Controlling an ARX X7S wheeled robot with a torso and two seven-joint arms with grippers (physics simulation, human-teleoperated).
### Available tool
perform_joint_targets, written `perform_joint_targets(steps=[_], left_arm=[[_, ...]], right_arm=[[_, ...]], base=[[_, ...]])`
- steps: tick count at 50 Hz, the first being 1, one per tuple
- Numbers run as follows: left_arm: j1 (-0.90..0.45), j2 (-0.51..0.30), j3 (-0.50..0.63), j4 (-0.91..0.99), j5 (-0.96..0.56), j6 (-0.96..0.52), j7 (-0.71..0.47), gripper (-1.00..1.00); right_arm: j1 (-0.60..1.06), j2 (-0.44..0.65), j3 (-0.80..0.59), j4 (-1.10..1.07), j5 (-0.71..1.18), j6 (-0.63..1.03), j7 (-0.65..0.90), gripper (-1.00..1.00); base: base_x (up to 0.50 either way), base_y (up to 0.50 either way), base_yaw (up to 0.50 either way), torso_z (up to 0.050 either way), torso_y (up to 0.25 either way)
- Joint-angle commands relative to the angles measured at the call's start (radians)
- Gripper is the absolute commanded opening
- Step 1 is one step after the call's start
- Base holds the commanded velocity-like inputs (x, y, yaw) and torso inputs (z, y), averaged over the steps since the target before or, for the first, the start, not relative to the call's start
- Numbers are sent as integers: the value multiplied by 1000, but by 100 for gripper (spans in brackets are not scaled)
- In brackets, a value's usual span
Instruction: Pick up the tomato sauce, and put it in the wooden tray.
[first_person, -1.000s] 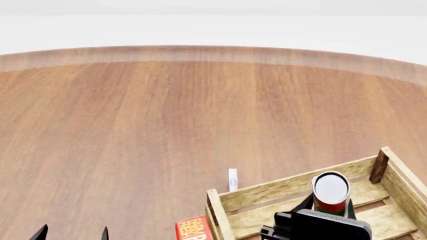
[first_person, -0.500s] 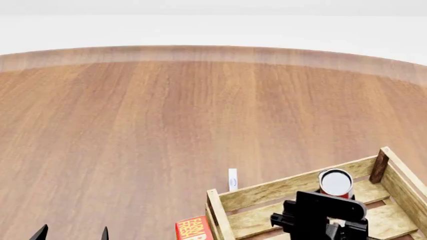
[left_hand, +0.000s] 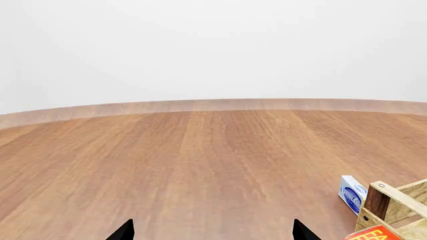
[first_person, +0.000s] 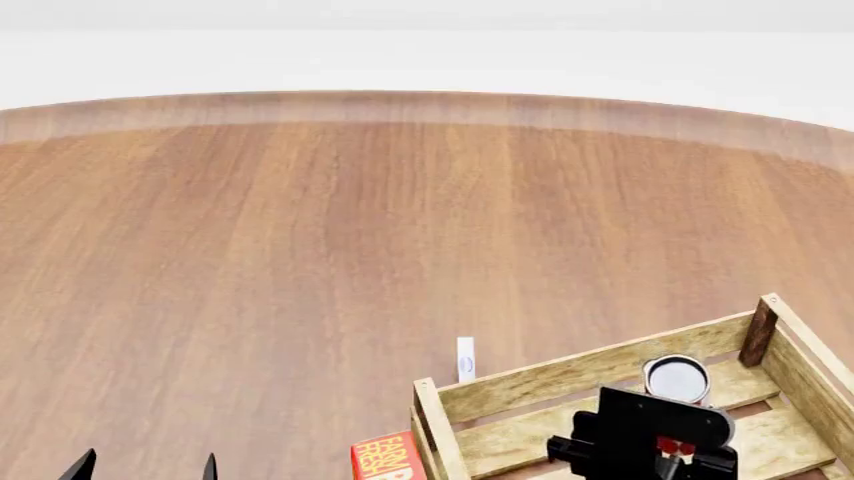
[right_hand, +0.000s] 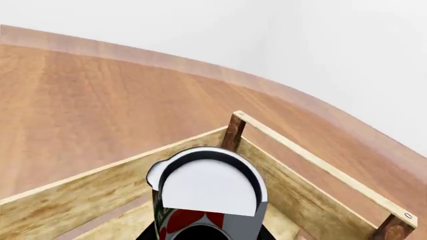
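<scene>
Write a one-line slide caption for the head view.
Right gripper lowers tomato sauce into wooden tray.

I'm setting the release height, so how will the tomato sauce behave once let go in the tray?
The tomato sauce looks like a rigid metal can, so it probably won't deform. It appears upright inside the wooden tray, so it should stand, though a round body could roll if tipped. The right gripper hides its base.

Wooden table (first_person: 334, 230) bearing wooden tray (first_person: 561, 378)
</scene>
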Motion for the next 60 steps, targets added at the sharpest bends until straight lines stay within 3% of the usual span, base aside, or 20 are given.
perform_joint_targets(steps=[1,60], left_arm=[[-1,-2,3,0,-2,1,-3,100],[-5,-13,19,-2,-14,7,-16,100]], right_arm=[[11,-5,21,19,-49,-1,4,-100],[-4,-3,36,20,-71,118,-13,-100]], base=[[0,0,0,0,0],[0,0,0,0,0]])
